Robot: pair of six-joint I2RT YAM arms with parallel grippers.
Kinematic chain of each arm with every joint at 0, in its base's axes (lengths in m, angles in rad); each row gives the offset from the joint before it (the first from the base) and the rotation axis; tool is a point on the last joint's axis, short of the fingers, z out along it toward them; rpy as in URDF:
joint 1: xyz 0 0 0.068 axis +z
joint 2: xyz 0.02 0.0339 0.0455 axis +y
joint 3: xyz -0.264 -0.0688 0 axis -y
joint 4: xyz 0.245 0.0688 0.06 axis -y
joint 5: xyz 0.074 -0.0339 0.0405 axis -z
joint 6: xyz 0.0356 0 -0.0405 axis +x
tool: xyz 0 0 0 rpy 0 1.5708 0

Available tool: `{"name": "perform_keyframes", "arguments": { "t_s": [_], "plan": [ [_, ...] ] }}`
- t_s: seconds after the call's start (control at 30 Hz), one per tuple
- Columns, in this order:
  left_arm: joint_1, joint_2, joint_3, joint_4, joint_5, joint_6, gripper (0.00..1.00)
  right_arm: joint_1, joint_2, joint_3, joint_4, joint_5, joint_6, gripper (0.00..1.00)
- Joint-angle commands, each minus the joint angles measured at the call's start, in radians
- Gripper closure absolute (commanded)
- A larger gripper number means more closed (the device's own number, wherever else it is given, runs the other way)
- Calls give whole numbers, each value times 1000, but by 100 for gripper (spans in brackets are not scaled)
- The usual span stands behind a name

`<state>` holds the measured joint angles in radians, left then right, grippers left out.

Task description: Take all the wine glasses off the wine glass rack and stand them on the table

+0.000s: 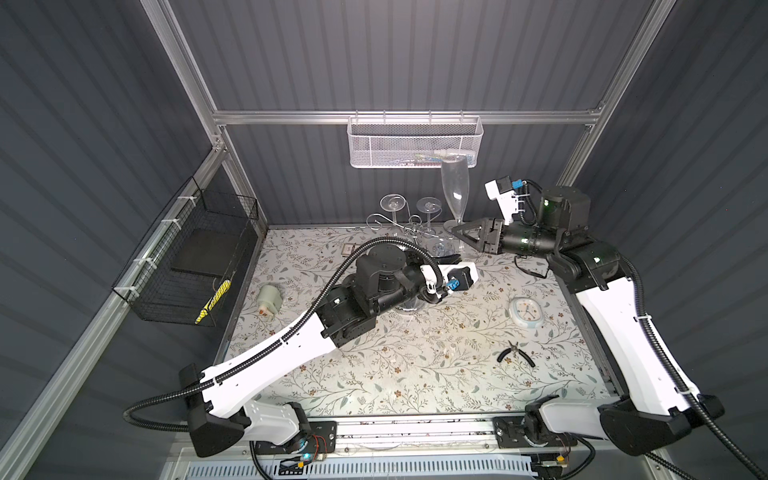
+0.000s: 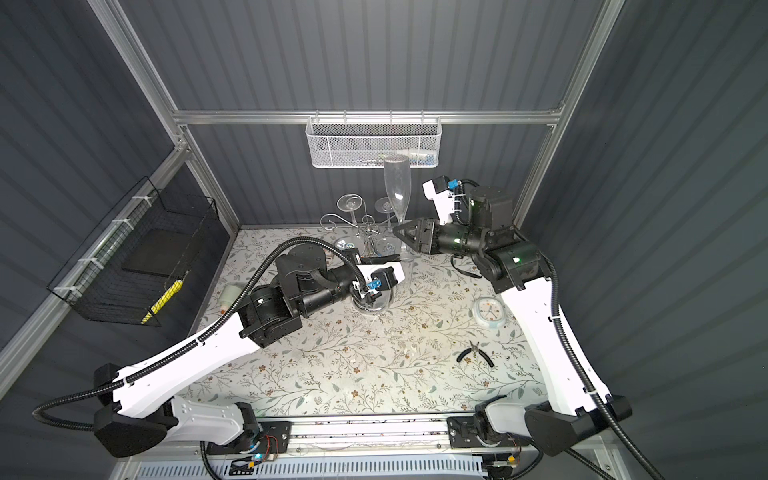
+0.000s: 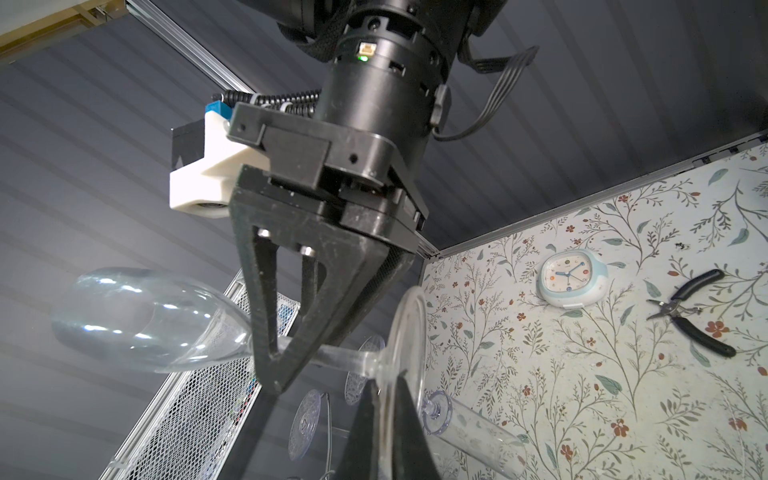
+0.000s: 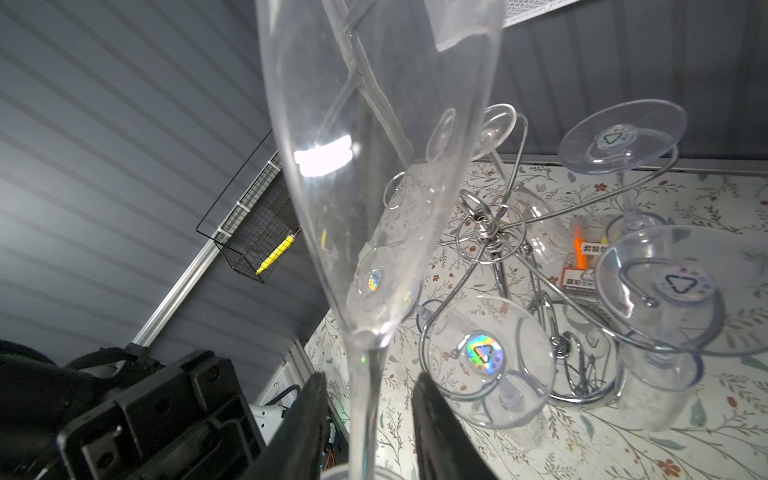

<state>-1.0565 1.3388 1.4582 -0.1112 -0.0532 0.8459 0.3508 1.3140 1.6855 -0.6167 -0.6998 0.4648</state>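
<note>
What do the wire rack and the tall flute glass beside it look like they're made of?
The wine glass rack looks like chrome-plated steel wire: thin, mirror-bright, with sharp reflections. The tall flute glass is clear and colourless, and the background shows through it. Whether it is glass or hard plastic I cannot tell.

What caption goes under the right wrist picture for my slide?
Right gripper straddles the stem of the wine glass, near the wine glass rack holding other glasses.
</note>
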Motion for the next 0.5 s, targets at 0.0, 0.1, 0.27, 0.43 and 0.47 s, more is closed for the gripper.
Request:
{"name": "perform_keyframes", "arguments": {
  "t_s": [0.0, 0.1, 0.27, 0.43, 0.47],
  "plan": [
    [-9, -16, 4, 30, -3, 4, 100, 8, -22, -14, 23, -11, 0, 72],
    [-9, -16, 4, 31, -3, -2, 100, 12, -26, -18, 23, -14, -7, 83],
    [-10, -13, 6, 51, -8, -25, 100, 14, -48, -33, 35, -6, -29, 100],
    [-10, -50, -32, 128, -7, -120, 56, 14, -75, -36, 46, 33, -50, 100],
    [-11, -60, -35, 144, -14, -145, 48, 14, -84, -41, 52, 37, -59, 100]
  ]
}}
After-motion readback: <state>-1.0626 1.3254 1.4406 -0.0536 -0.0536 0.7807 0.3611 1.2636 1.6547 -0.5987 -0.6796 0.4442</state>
